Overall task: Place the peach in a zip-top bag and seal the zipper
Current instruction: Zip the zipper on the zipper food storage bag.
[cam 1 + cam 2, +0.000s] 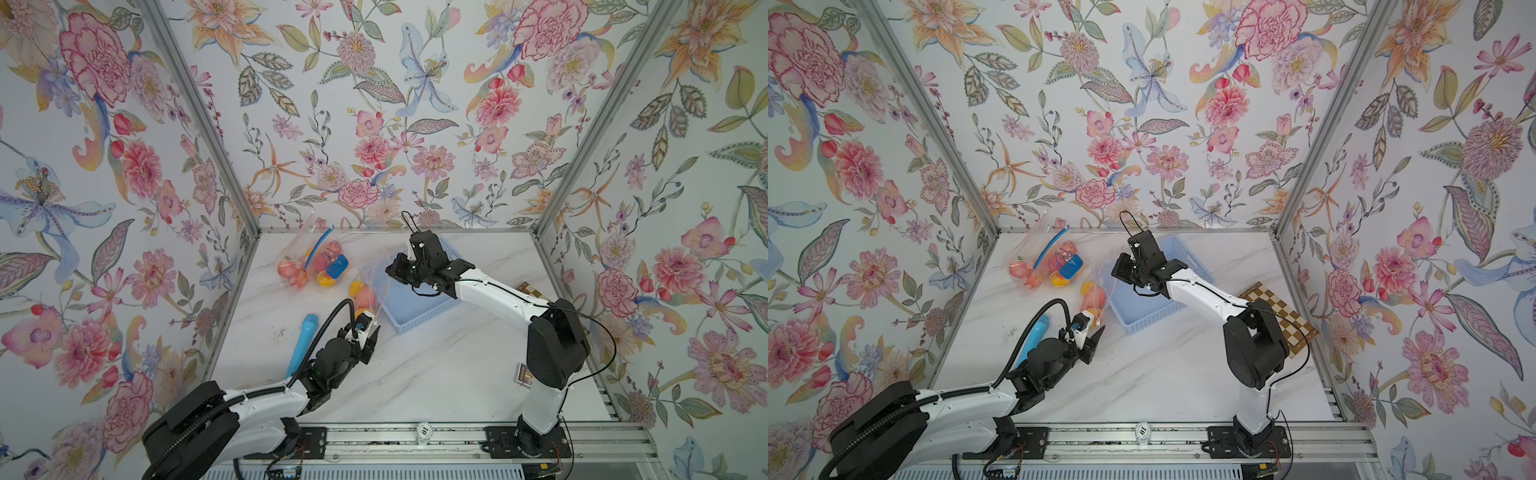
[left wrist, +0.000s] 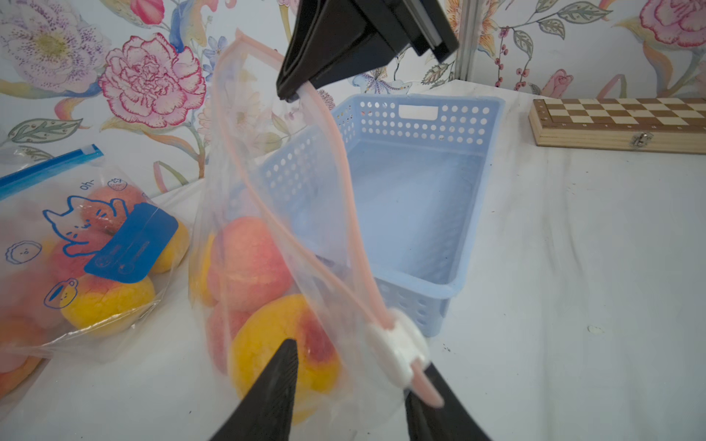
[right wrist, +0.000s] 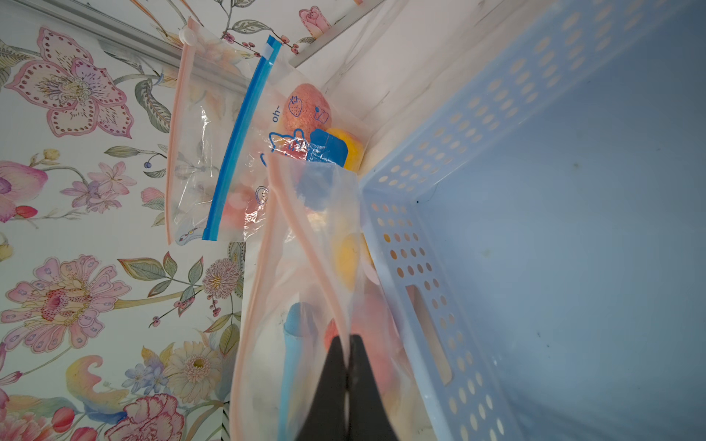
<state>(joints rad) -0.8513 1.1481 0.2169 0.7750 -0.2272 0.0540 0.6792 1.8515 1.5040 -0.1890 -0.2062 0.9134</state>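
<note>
A clear zip-top bag (image 1: 374,286) with a pink zipper hangs between my two grippers beside the basket. Several peaches (image 2: 252,263) lie inside it, pink and yellow. My right gripper (image 3: 347,341) is shut on the bag's upper zipper edge, seen from the left wrist as black fingers (image 2: 294,89) pinching the strip. From there the two pink tracks run down, spread apart, to a white slider (image 2: 397,351). My left gripper (image 2: 361,359) is open, its jaws either side of that slider, which rests by one finger. Both top views show it (image 1: 1092,326) low at the bag's near end.
A light blue perforated basket (image 1: 419,307) stands right behind the bag. A second bag (image 1: 316,262) with a blue zipper, full of fruit, leans in the back left corner. A blue tube (image 1: 303,345) lies left of my left arm. A chessboard (image 1: 1283,316) sits at the right edge.
</note>
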